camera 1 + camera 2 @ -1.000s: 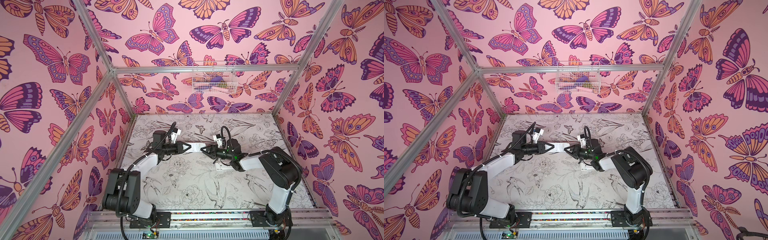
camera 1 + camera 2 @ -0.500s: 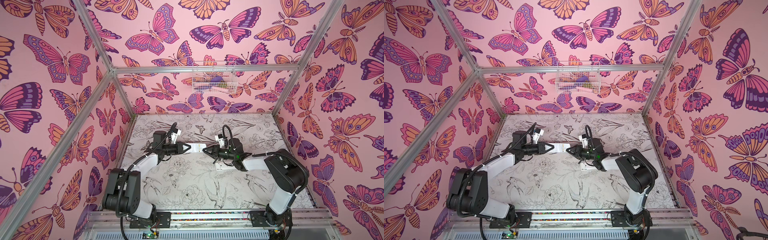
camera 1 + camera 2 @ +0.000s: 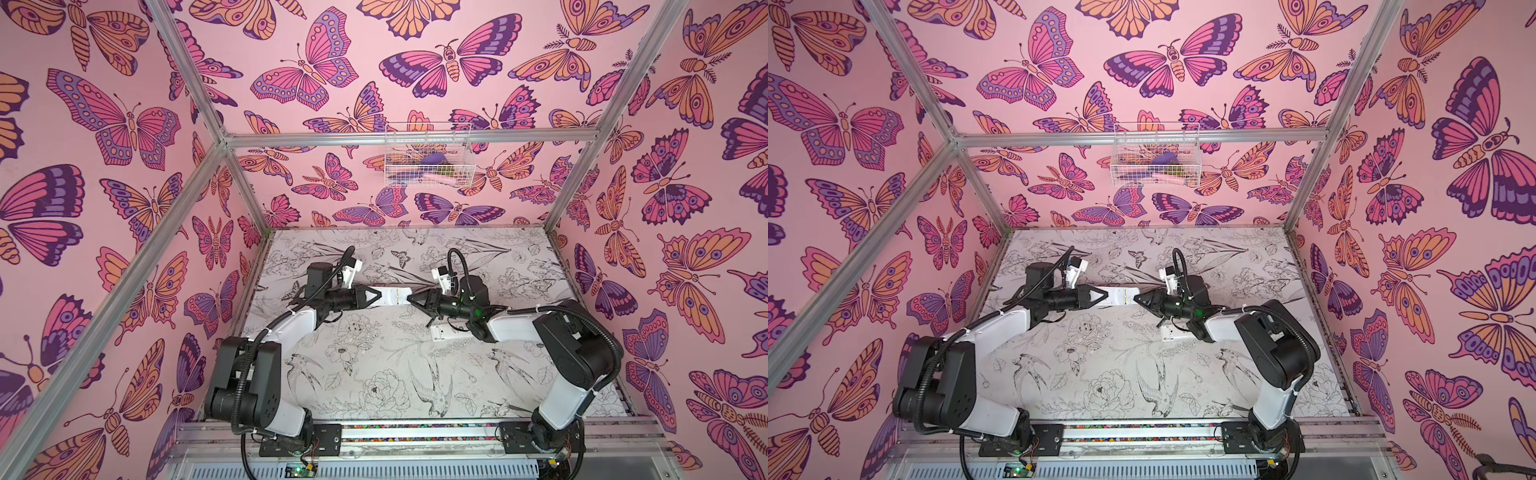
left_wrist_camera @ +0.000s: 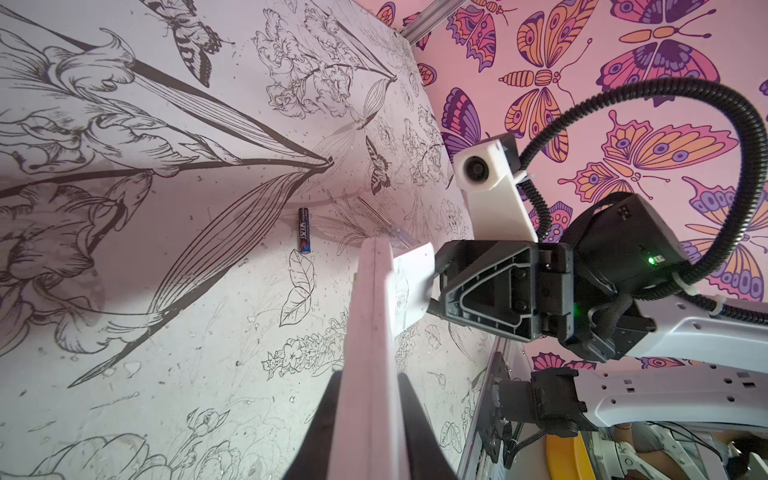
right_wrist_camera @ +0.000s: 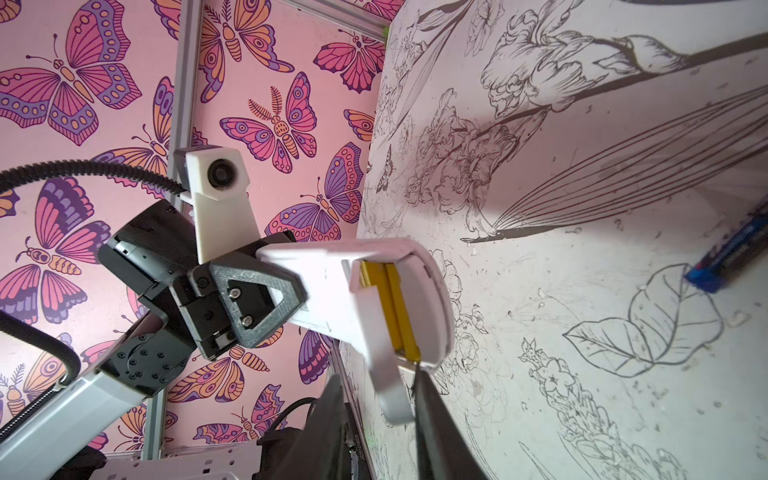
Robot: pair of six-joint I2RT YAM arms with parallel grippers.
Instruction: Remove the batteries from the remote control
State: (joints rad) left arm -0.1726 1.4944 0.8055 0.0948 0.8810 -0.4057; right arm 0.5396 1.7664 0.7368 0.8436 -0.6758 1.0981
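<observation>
Grippers are holding up a white remote [image 3: 392,296].
The left gripper [image 3: 378,296] is squeezing its end; the right gripper [image 3: 410,298] is pinching the cover [image 5: 388,374]. Yellow batteries [image 5: 392,307] are sitting inside; a blue battery [image 4: 304,230] is lying on the table [image 4: 124,395].

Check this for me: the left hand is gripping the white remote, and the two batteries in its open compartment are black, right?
Not black: the right wrist view shows the two batteries are yellow. The left hand does grip the white remote.
</observation>
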